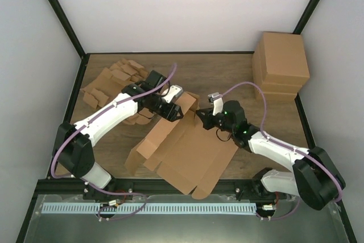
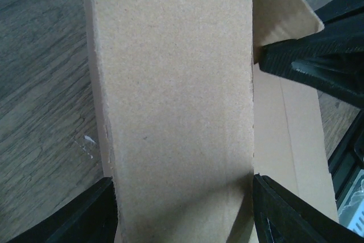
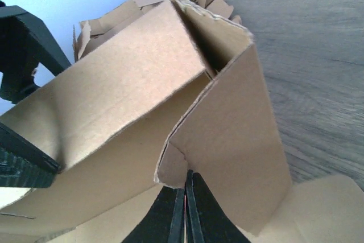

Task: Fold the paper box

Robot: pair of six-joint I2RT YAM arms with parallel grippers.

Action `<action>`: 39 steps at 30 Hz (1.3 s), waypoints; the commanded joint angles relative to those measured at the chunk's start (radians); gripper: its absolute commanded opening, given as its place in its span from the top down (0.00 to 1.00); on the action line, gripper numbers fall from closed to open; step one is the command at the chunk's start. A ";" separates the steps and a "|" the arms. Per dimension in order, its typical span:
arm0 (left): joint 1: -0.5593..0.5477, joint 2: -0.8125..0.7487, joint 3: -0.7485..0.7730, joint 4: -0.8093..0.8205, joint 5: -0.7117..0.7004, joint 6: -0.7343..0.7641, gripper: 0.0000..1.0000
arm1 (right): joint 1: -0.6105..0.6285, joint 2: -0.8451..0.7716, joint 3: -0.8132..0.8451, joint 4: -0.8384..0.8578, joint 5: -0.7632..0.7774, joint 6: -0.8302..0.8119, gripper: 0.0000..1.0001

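- Lying on the near half of the desk (image 1: 227, 78), between the two arms, the paper box (image 1: 187, 152) is resting half formed. Its broad base panel is spreading flat toward the near edge while its far walls are standing up.
- Reaching in from the right, the right arm (image 1: 273, 146) is meeting a raised side flap. The right jaws are clenched tight with thin cardboard between them, and the fingertips (image 3: 170, 220) are pinching the flap's lower corner, probably propping it so that it is not falling outward.
- Reaching in from the left, the left arm (image 1: 108, 118) is straddling the upright far wall. The left jaws are standing wide, and the fingers (image 2: 85, 217) are pressing on both edges of that strip, grasping it across its width, seemingly to hold it erect for tucking.
- Sitting farther back, a heap of cardboard blanks (image 1: 111, 86) and a stack of boxes (image 1: 280, 66) are waiting well apart from the work.
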 commanded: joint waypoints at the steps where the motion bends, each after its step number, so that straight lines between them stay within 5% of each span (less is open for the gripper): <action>1: -0.039 0.023 -0.011 0.004 0.093 0.011 0.35 | 0.035 0.020 -0.014 0.113 -0.017 0.059 0.99; 4: -0.044 0.029 -0.005 -0.008 0.098 0.019 0.35 | 0.036 0.051 -0.016 0.143 -0.009 0.053 0.94; 9: -0.044 0.027 -0.005 -0.018 0.088 0.027 0.35 | 0.036 0.071 -0.019 0.173 0.015 0.024 0.61; 16: -0.044 0.029 -0.001 -0.022 0.075 0.029 0.35 | 0.036 -0.003 -0.057 0.146 0.011 -0.033 0.50; 25: -0.044 0.040 0.008 -0.021 0.061 0.030 0.35 | 0.024 -0.172 -0.076 0.033 0.006 -0.164 0.18; 33: -0.044 0.042 0.021 -0.029 0.057 0.028 0.35 | -0.166 -0.251 -0.044 -0.033 -0.142 -0.199 0.15; 39: -0.044 0.042 0.018 -0.027 0.059 0.026 0.35 | -0.444 -0.072 -0.041 0.108 -0.613 -0.266 0.20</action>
